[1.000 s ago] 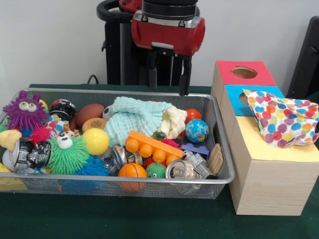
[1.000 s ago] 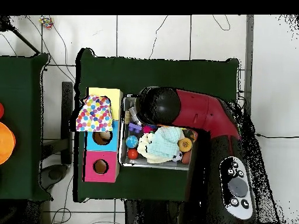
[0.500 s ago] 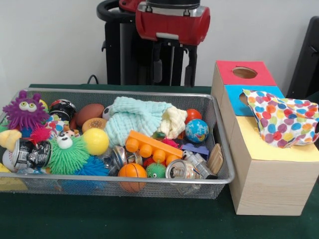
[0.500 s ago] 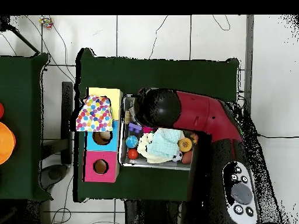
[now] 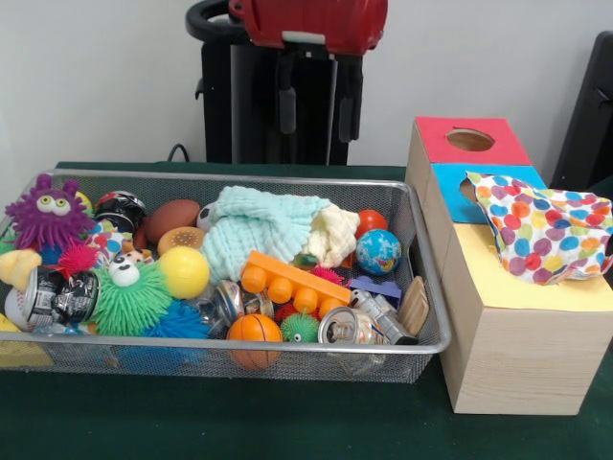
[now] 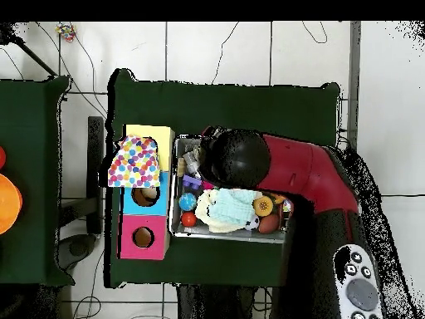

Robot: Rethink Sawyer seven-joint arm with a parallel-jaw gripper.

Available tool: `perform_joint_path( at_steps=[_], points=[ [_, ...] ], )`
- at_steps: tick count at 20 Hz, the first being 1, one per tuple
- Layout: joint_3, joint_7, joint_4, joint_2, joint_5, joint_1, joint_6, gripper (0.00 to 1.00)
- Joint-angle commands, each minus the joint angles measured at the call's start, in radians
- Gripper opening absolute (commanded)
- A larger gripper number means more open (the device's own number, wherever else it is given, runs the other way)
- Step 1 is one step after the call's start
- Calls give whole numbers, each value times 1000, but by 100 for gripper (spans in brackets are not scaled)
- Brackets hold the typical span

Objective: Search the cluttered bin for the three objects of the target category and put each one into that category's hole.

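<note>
Pincer (image 5: 312,96) raised above a wire-mesh bin (image 5: 421,297) of toys on the green counter (image 5: 287,422).
Its two black fingers (image 5: 284,105) hang apart, holding nothing, high above the bin's inside. Inside lie a mint cloth (image 5: 254,230), an orange brick (image 5: 292,278), a globe ball (image 5: 378,251), a purple googly-eyed monster (image 5: 46,216) and a crushed can (image 5: 345,328). Beside the bin stands a wooden box (image 5: 508,355) with red, blue and yellow tops, draped with a polka-dot cloth (image 5: 541,230).

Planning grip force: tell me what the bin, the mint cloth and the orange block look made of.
Bin: metal wire mesh, silvery with a shiny rim.
Mint cloth: soft woven fabric, matte, crinkled and folded.
Orange block: probably hard plastic, smooth, glossy, with moulded studs.
</note>
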Motion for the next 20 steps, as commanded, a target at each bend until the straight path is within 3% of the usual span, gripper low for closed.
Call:
perform_joint_path(
  at_steps=[1, 7, 11, 20],
  points=[
    [95, -232, 106, -94, -5, -94, 153, 100],
    [104, -293, 28, -115, -56, -157, 264, 100],
    [127, -276, 36, -125, -64, -155, 249, 100],
    [122, -198, -100, -78, -209, -27, 301, 100]
  ],
)
